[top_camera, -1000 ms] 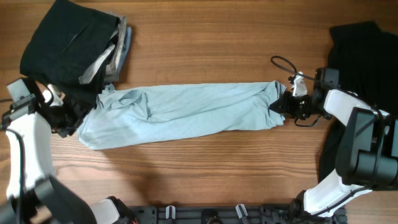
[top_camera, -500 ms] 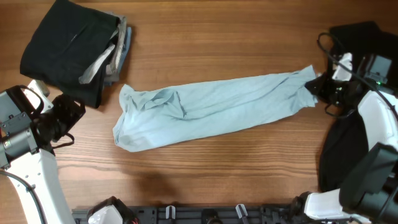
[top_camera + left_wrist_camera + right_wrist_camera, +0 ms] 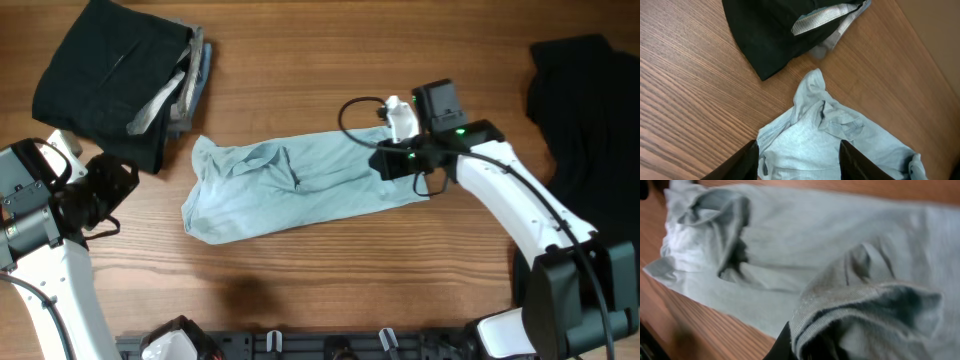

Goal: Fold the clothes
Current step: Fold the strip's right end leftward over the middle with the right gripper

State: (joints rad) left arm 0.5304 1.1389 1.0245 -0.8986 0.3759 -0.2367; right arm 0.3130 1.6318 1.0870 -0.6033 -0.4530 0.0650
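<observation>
The light blue shirt (image 3: 290, 185) lies as a long band across the table middle, its right end doubled back over itself. My right gripper (image 3: 388, 160) is shut on that right end and holds it above the shirt's right part; the wrist view shows the gripped ribbed hem (image 3: 860, 315) bunched at the jaws. My left gripper (image 3: 112, 185) is open and empty, just left of the shirt's left end; its fingers (image 3: 799, 160) frame the crumpled end of the shirt (image 3: 825, 120). A folded black garment (image 3: 110, 75) lies at the back left.
Grey and striped folded garments (image 3: 185, 85) lie under the black one, seen also in the left wrist view (image 3: 825, 15). Another black garment (image 3: 590, 110) lies at the right edge. Bare wooden table (image 3: 330, 70) shows behind and in front of the shirt.
My right gripper has carried the shirt's right end from the far right back leftward over the shirt, folding it shorter. The left gripper let go earlier and has risen since.
</observation>
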